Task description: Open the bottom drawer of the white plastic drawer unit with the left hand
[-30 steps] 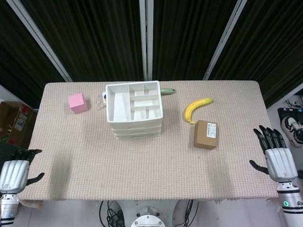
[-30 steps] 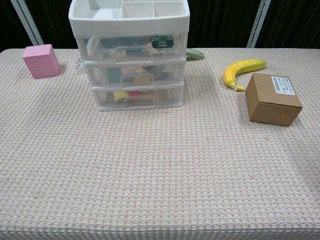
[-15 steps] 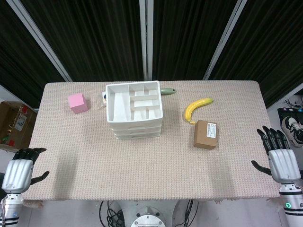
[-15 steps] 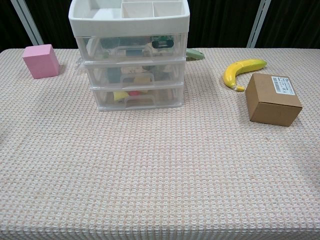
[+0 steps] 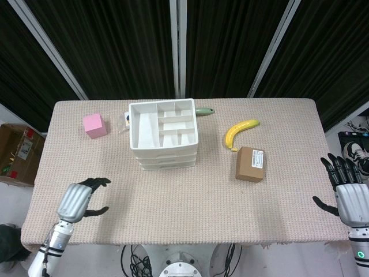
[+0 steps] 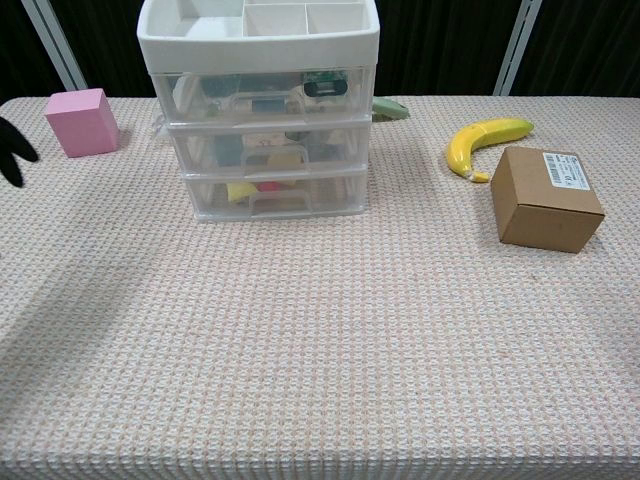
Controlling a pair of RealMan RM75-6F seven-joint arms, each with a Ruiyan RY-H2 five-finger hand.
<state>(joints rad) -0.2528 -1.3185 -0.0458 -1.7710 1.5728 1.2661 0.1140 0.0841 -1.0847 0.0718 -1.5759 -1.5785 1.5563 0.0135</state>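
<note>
1. The step in hand is, as I judge it, the approach: the left hand (image 5: 78,199) is hovering over the near left part of the beige woven tabletop (image 5: 190,202), with its fingers apart and holding nothing, well apart from the white plastic drawer unit with three clear drawers (image 5: 164,134)

2. The drawer unit is standing at the middle rear of the tabletop, and its bottom drawer (image 6: 270,195) is lying flush with the two drawers above it, so it is not yet opened

3. The next move is calling for the left hand to travel forward and to the right, low over the tabletop, so that its fingertips are hooking the small clear handle (image 6: 279,201) at the front of the bottom drawer, and then to pull straight toward the robot

4. The right hand (image 5: 350,193) is waiting beyond the right edge of the tabletop, fingers spread and empty

5. The head view is showing both hands whole and the open tray on top of the unit; the chest view is showing only dark fingertips at its left edge, but it is showing the drawer fronts, the handle and the coloured things inside, which the head view is hiding
</note>
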